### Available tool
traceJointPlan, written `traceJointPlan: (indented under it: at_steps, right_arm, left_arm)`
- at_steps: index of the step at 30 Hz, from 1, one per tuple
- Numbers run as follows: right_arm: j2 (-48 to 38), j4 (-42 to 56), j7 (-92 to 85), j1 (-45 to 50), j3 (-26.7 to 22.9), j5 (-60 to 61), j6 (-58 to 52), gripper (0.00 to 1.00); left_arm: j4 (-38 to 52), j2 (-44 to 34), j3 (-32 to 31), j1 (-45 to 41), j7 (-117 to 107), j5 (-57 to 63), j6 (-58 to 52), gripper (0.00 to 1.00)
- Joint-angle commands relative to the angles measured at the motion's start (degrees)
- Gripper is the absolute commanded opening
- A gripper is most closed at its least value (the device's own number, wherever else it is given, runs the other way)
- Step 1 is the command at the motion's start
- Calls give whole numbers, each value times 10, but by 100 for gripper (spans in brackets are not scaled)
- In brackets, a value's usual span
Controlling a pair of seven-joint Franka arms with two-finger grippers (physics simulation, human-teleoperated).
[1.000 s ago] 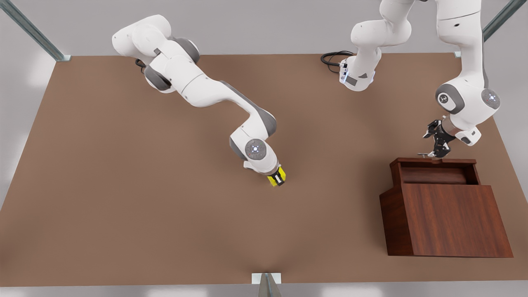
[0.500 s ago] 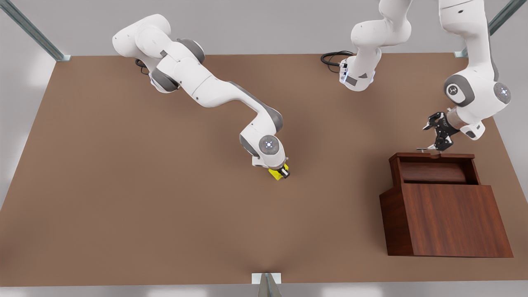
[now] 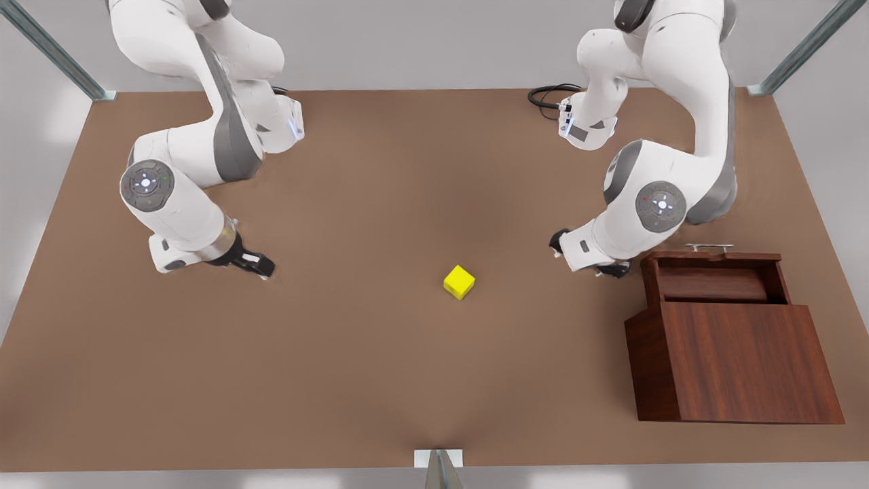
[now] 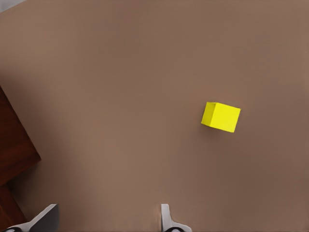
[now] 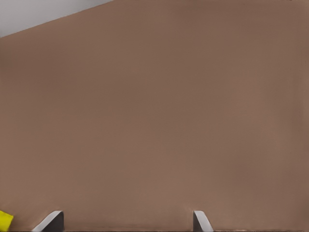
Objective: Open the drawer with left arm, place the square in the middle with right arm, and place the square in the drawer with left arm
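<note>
The yellow square (image 3: pixel 459 282) rests alone on the bare brown tabletop near the middle; it also shows in the left wrist view (image 4: pixel 221 116) and at the edge of the right wrist view (image 5: pixel 5 221). The drawer (image 3: pixel 713 280) is pulled out of its dark wood box (image 3: pixel 740 360), silver handle (image 3: pixel 708 247) free. My left gripper (image 3: pixel 606 269) hovers just off the drawer's side toward the square, open (image 4: pixel 107 220), with the box's corner (image 4: pixel 14 145) beside it. My right gripper (image 3: pixel 254 262) is far off at the front view's left, open and empty (image 5: pixel 125 222).
A black cable (image 3: pixel 546 95) lies by the arm base at the back. Metal frame posts stand at the table's back corners (image 3: pixel 95 92) and a bracket (image 3: pixel 438 458) sits at the front edge. The wood box takes up the front view's right.
The right gripper let go of the square and swung far to the front view's left. The left gripper left the drawer handle and moved toward the square.
</note>
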Motion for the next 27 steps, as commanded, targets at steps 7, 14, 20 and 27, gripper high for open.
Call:
traceJointPlan:
  at_steps: [7,14,20,27]
  right_arm:
    - [-58,-1,-181,-98,-3,36,-92,100]
    - [-53,0,-182,-94,-1,36,-94,100]
    - [-26,47,-185,-91,1,42,-96,100]
    - [-28,37,-183,-90,1,39,-88,100]
  left_arm:
    - [28,143,-35,-124,-69,8,205,100]
    - [-77,139,-36,-124,-57,60,337,100]
    - [-85,175,-35,-123,-49,71,355,100]
    - [-115,187,-35,-119,-38,75,391,100]
